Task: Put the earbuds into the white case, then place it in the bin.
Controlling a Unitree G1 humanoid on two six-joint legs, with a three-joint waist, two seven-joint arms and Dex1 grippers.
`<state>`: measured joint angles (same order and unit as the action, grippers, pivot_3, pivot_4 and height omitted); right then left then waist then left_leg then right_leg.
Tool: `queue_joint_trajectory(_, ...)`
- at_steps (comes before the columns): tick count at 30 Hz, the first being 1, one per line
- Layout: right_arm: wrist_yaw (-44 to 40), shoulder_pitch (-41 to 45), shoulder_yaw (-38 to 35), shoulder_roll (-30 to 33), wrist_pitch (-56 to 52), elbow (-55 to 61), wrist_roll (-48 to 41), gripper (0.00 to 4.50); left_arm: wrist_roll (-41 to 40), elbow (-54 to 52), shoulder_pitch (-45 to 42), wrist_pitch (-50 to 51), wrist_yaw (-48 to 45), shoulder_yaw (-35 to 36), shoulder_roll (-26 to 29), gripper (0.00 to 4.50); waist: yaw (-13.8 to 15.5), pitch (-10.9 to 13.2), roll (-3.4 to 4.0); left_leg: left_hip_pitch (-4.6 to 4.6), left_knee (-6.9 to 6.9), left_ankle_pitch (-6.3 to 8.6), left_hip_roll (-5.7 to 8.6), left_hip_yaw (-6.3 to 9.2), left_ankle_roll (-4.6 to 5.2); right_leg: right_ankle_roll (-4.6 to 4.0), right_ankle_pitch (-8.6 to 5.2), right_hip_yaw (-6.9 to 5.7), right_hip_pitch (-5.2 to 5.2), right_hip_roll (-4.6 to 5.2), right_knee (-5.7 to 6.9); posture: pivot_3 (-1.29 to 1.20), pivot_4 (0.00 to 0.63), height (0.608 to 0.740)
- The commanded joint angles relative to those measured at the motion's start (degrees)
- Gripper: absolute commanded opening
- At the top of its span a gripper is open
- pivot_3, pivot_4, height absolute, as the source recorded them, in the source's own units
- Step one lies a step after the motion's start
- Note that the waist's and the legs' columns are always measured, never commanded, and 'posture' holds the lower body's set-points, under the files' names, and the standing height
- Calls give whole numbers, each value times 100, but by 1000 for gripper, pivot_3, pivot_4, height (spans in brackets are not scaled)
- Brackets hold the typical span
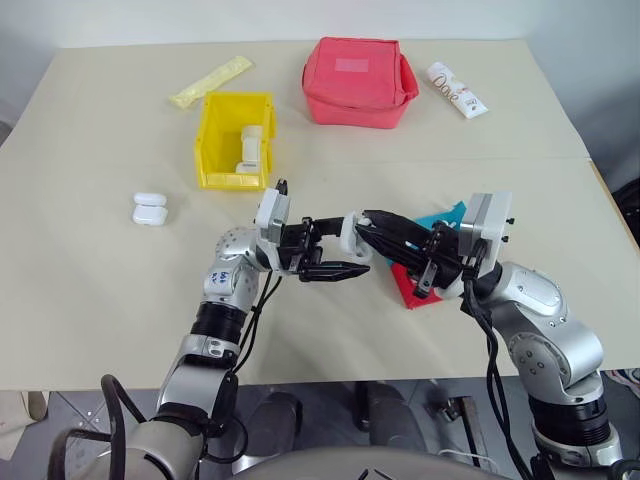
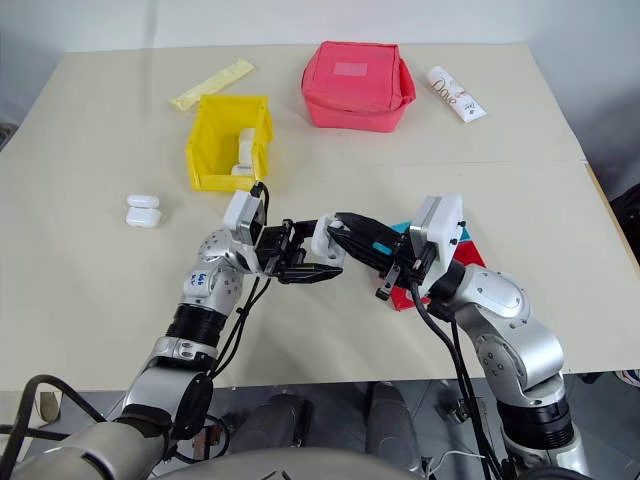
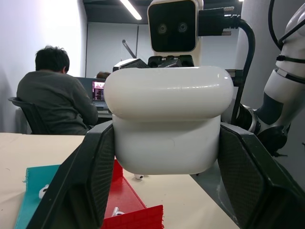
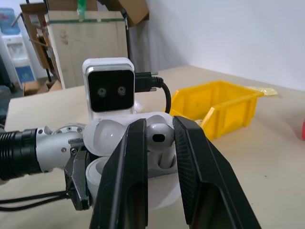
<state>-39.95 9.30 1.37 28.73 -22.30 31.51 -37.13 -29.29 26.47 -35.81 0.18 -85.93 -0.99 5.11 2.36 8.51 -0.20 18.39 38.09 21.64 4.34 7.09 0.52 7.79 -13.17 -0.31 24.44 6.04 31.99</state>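
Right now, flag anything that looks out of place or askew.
Nothing stands out. The left gripper holds the white case open in mid-air while the right gripper presses an earbud into it.

A glossy white case (image 3: 167, 125) is seen between black fingers (image 3: 83, 183), and a white earbud (image 4: 159, 138) between the other black pair. The bin (image 1: 235, 140) is bright yellow, with white cases inside. One more white case is set against the beige counter (image 1: 100, 290). A red pouch (image 1: 358, 82), a pale yellow packet (image 1: 211, 81), a white tube (image 1: 457, 89) with reddish lettering, and teal (image 1: 440, 217) and red trays (image 1: 408, 288) are also shown.
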Motion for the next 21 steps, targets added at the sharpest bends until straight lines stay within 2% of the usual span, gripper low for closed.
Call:
queue_joint_trajectory(1,-180,-109,201,288,-410,95,5,437,-201,-8,-365,-293,-38,205,-64,2789,1,0,0,0,0,0,0,0,0,0,0,0,0,-1,0,0,150,740)
queue_joint_trajectory(12,-256,171,140,609,-707,66,-108,437,-154,491,-610,-701,-37,225,-103,2789,5,1,-1,2,0,0,0,0,0,0,0,-1,0,1,-2,0,150,740)
queue_joint_trajectory(21,-157,614,-271,851,-955,214,-278,3365,21,1185,-782,-1165,-102,260,-143,2789,20,2,-3,2,1,0,0,1,0,0,0,-2,0,1,-5,0,150,740)
